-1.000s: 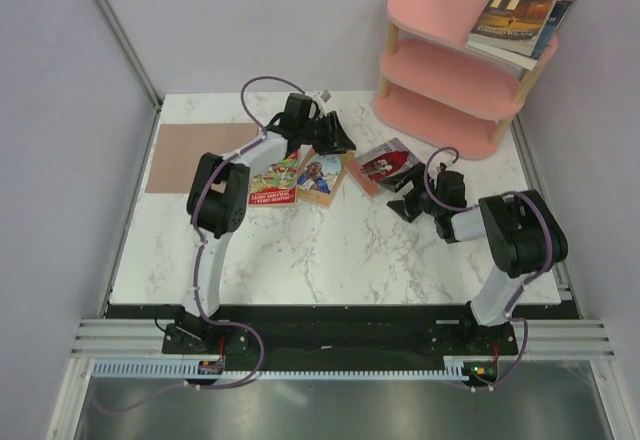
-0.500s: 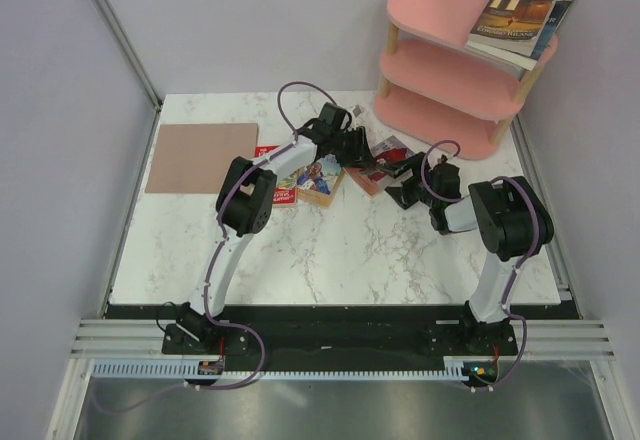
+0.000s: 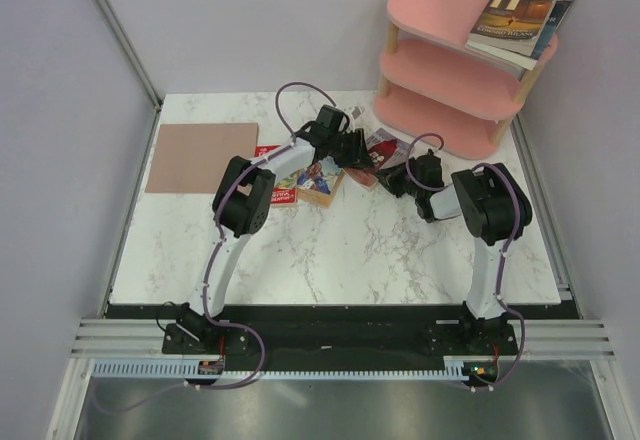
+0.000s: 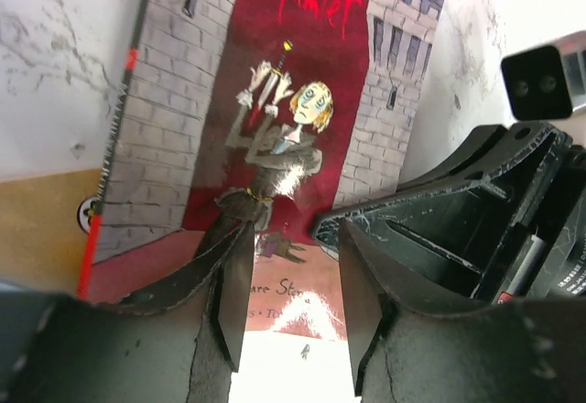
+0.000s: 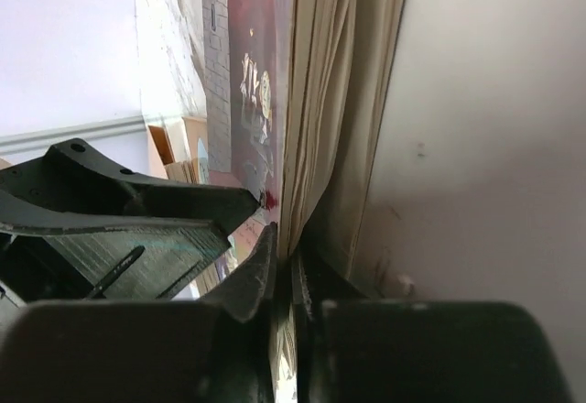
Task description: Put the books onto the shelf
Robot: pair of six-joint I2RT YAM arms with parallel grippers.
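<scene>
Since a second ago both arms have closed in on the Hamlet book (image 4: 275,137), on the bench (image 3: 330,250) near the pink shelf (image 3: 440,65). Right fingers (image 5: 249,284) pinch its page edge (a narrow grip); left fingers (image 4: 360,307) stand half apart over its cover, holding nothing. Two books (image 3: 515,15) lie on the shelf's top board.

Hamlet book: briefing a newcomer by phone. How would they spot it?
Start at the pink shelf; the book is before its lowest board, between the left pincer and right pincer. Unlike its neighbours, it shows grey castle towers on dark red.
</scene>
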